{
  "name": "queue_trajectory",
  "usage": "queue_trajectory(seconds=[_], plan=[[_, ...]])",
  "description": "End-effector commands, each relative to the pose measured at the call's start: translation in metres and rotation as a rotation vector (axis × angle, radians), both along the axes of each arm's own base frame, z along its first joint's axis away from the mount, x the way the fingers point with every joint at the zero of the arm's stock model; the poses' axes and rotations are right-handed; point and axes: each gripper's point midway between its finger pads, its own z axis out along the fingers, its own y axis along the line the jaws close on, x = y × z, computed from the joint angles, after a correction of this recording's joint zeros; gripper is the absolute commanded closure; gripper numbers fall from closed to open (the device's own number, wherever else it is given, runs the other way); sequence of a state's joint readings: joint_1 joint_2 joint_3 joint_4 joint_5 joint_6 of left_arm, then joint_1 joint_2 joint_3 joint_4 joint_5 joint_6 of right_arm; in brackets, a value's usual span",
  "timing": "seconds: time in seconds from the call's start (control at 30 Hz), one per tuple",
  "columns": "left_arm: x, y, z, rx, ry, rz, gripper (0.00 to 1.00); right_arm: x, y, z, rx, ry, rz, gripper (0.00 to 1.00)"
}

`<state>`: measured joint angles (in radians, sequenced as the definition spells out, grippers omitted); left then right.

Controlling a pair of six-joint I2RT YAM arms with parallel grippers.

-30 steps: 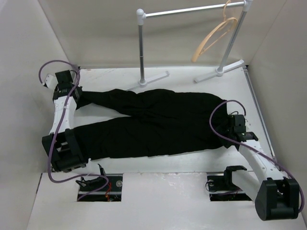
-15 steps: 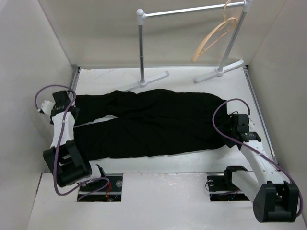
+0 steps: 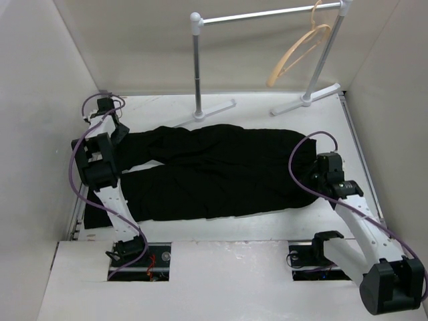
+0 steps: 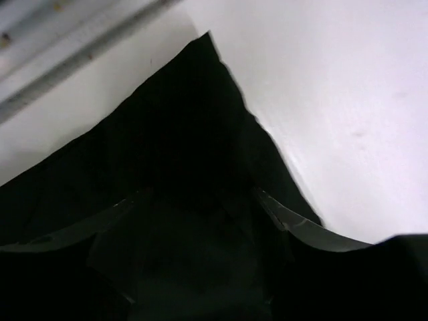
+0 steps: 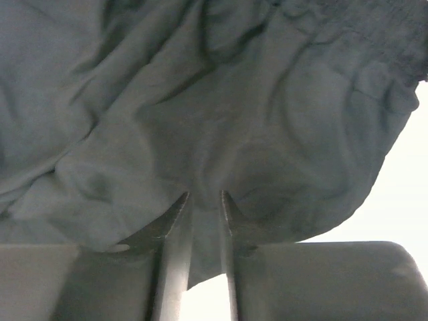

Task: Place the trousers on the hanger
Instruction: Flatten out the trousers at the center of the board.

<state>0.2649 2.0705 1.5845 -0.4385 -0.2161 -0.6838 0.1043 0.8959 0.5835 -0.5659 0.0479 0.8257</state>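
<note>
The black trousers point(image 3: 221, 170) lie flat across the table, legs to the left and waist to the right. My left gripper point(image 3: 118, 131) hovers over the far leg's hem. In the left wrist view its jaws stand wide apart point(image 4: 200, 197) with the black hem corner point(image 4: 194, 114) beneath them. My right gripper point(image 3: 319, 172) is at the waistband. In the right wrist view its fingers point(image 5: 205, 197) are nearly shut above the trousers point(image 5: 200, 114), holding nothing. The tan wooden hanger point(image 3: 297, 53) hangs from the rail at the back right.
The white-and-grey rail stand point(image 3: 196, 67) stands at the back, with its feet point(image 3: 214, 110) just beyond the trousers. White walls close in the left, back and right sides. The table's left edge shows as a metal strip point(image 4: 80, 50).
My left arm has come down, and its gripper has shifted slightly at the far leg's hem. My right gripper has shifted slightly along the waistband.
</note>
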Motion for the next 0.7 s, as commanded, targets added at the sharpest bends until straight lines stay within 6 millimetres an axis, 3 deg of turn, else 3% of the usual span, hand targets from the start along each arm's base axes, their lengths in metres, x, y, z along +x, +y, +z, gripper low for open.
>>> queue_trajectory(seconds=[0.0, 0.13, 0.27, 0.33, 0.47, 0.53, 0.67], plan=[[0.012, 0.008, 0.019, 0.008, -0.014, -0.006, 0.45, 0.019, 0.008, 0.036, 0.003, -0.126, 0.061, 0.63], [0.022, 0.01, 0.001, -0.001, 0.011, -0.003, 0.5, 0.021, 0.013, 0.037, 0.017, -0.123, 0.085, 0.46], [0.031, 0.014, -0.004, 0.004, -0.003, 0.009, 0.87, 0.026, 0.012, 0.039, 0.009, -0.127, 0.077, 0.34], [0.036, 0.017, 0.013, 0.014, -0.063, 0.044, 0.95, 0.031, 0.006, 0.039, 0.004, -0.124, 0.054, 0.3], [0.054, 0.03, 0.067, 0.09, -0.202, 0.077, 0.99, 0.06, -0.013, 0.046, 0.0, -0.147, -0.01, 0.29], [0.061, 0.036, 0.087, 0.114, -0.243, 0.093, 1.0, 0.078, -0.023, 0.053, -0.007, -0.161, -0.034, 0.36], [0.067, 0.048, 0.105, 0.167, -0.283, 0.135, 1.0, 0.119, -0.056, 0.065, -0.036, -0.175, -0.13, 0.75]])
